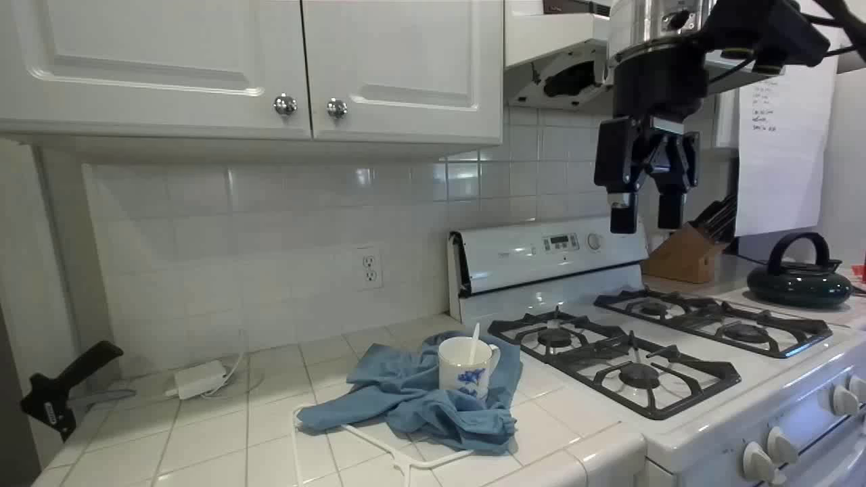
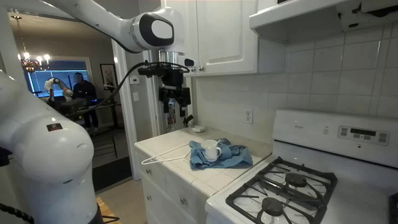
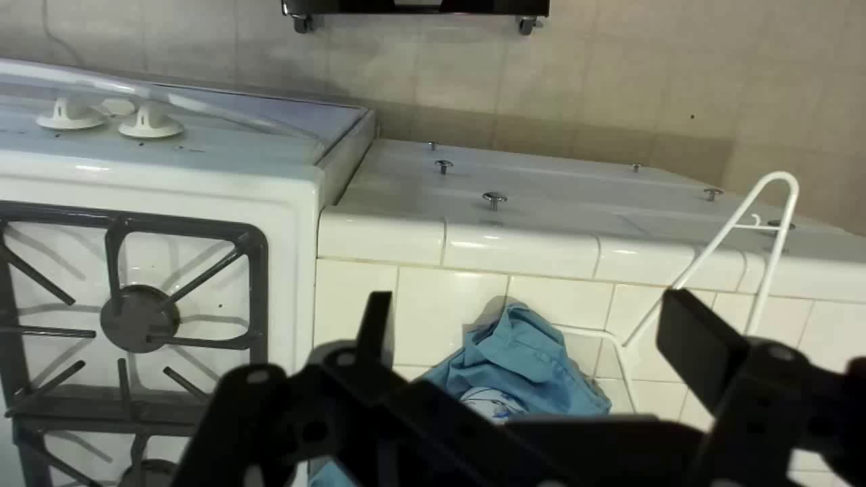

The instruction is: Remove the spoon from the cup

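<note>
One tiled kitchen counter (image 1: 210, 433), stove (image 1: 758, 379) alongside, spoon (image 1: 474, 343) in cup (image 1: 453, 373) amid blue cloth (image 1: 406, 391), gripper (image 1: 647, 216) spread apart

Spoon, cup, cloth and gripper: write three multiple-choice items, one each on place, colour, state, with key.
1. Where is the spoon relative to the cup?
A) beside it
B) standing in it
C) underneath it

2. What colour is the cloth?
A) red
B) yellow
C) blue

3. How does the gripper stand?
A) open, holding nothing
B) shut on the spoon
C) shut on the cup

1 B: it sticks up from the cup's mouth in both exterior views.
2 C: it looks blue in all three views.
3 A: its jaws are apart with nothing held between them.
</note>
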Motion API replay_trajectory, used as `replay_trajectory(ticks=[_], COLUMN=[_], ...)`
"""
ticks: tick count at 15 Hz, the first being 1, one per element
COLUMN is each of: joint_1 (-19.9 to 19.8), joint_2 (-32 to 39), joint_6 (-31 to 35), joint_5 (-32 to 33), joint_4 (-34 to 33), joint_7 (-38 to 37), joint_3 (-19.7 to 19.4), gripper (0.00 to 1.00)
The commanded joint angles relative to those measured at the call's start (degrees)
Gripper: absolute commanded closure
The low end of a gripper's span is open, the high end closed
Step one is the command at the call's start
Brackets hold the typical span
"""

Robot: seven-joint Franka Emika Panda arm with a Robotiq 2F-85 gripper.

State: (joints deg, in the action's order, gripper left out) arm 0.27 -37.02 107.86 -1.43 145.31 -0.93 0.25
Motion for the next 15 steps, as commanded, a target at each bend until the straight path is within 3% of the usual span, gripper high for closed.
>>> replay_trajectory(ticks=[1, 15], joint_1=[-0.05, -0.79], joint_2=[0.02, 1.08], joint_6=[-0.14, 1.47], joint_5=[-0.01, 1.07], joint_4=[-0.11, -0.03], joint_7=[0.03, -0.11], joint_3=[0.03, -0.05], gripper=[0.00, 0.00])
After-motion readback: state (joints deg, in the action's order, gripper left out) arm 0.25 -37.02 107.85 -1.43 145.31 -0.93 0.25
